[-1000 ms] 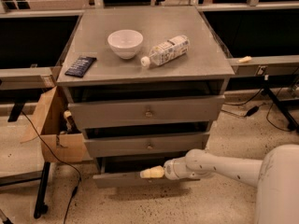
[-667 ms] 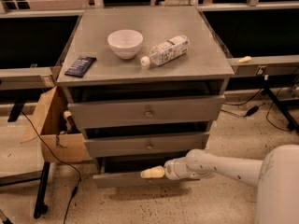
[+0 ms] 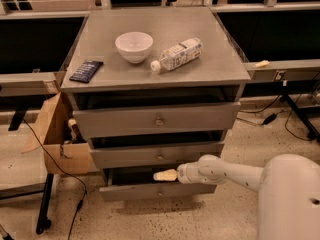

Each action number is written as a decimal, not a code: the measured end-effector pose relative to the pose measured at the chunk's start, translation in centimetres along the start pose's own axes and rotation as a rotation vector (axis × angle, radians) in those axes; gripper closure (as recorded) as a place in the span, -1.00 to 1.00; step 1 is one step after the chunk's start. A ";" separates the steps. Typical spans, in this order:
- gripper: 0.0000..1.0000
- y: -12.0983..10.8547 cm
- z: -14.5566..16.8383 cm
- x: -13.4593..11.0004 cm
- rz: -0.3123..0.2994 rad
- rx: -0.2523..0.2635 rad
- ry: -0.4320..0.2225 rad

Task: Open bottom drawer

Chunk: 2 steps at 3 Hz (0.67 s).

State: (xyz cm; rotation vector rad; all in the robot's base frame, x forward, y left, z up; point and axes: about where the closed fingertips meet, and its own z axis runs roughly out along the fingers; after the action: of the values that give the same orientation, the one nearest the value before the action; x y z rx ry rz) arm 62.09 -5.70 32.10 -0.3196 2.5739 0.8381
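Your gripper [image 3: 165, 175] sits low centre over the bottom drawer [image 3: 140, 191]; open or closed, you can't tell. The drawer's front runs left-right, facing the frame's lower edge.

Slim grey bottom drawer [image 3: 135, 191] partly open, gripper [image 3: 165, 175] just above its front.

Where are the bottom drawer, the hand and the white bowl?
bottom drawer [image 3: 145, 191]: camera view, on its grey front panel.
hand [image 3: 161, 175]: camera view, on its cream tip, just above that drawer's front panel.
white bowl [image 3: 134, 48]: camera view, on its outer wall.
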 end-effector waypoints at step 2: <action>-0.05 -6.4 4.3 -3.2 0.088 0.073 -0.022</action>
State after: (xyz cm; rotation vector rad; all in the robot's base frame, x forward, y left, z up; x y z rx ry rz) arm 68.44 -7.95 27.16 -0.1751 2.6068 0.7715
